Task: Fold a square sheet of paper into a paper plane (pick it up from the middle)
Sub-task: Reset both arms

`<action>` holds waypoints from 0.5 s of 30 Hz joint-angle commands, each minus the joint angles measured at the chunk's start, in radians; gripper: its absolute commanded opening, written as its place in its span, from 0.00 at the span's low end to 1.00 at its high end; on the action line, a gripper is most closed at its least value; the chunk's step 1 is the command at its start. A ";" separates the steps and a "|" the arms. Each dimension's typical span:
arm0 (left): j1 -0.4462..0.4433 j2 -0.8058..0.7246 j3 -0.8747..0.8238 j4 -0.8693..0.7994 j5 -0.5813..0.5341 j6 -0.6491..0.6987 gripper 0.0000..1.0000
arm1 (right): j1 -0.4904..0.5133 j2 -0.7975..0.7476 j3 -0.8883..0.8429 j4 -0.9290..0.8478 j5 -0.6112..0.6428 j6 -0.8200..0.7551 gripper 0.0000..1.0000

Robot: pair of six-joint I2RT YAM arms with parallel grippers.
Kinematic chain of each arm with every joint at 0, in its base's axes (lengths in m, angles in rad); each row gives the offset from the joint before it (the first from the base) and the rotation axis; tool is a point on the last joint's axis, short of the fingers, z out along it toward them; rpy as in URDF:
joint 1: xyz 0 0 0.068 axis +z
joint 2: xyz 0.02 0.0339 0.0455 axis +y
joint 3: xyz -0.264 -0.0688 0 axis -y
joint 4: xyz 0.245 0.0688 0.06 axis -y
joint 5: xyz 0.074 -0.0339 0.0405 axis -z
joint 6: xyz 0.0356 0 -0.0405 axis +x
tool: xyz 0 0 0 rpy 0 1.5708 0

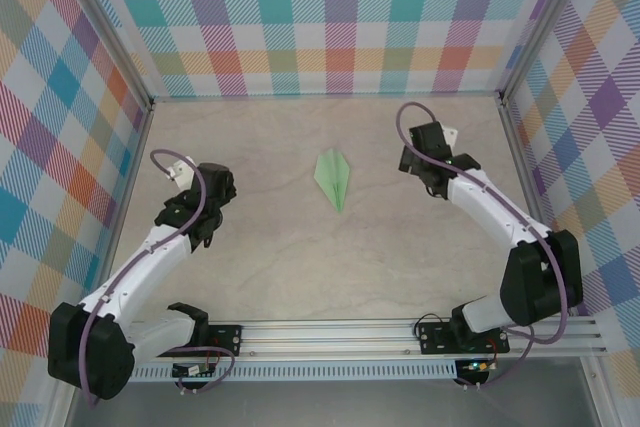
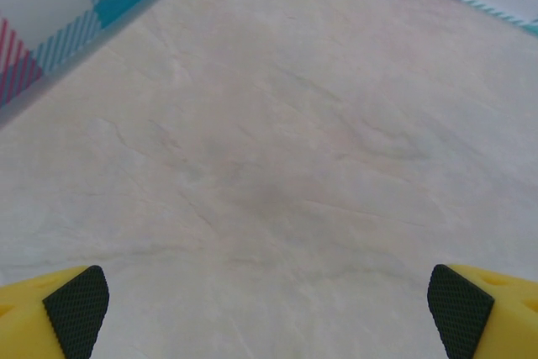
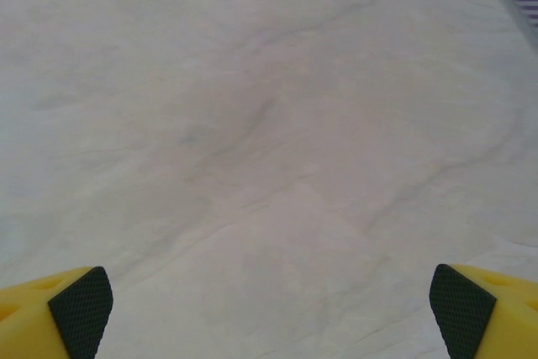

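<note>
A pale green paper plane (image 1: 334,178), a narrow dart with a centre crease, lies flat on the table near its middle, its point toward the near edge. My left gripper (image 1: 203,209) hovers to the left of it, apart from it. In the left wrist view the left gripper (image 2: 269,313) stands open, yellow fingertips (image 2: 76,313) wide over bare table. My right gripper (image 1: 428,162) sits to the right of the plane, not touching it. The right gripper (image 3: 269,313) is open too, with nothing between its pads (image 3: 462,308).
The marbled beige table (image 1: 300,267) is boxed in by checkered walls (image 1: 320,17) at the back and both sides. A metal rail (image 1: 400,332) with the arm bases runs along the near edge.
</note>
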 commanded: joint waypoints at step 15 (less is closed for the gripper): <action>0.164 0.173 -0.338 0.886 0.344 0.505 1.00 | -0.144 -0.017 -0.529 0.889 -0.039 -0.390 1.00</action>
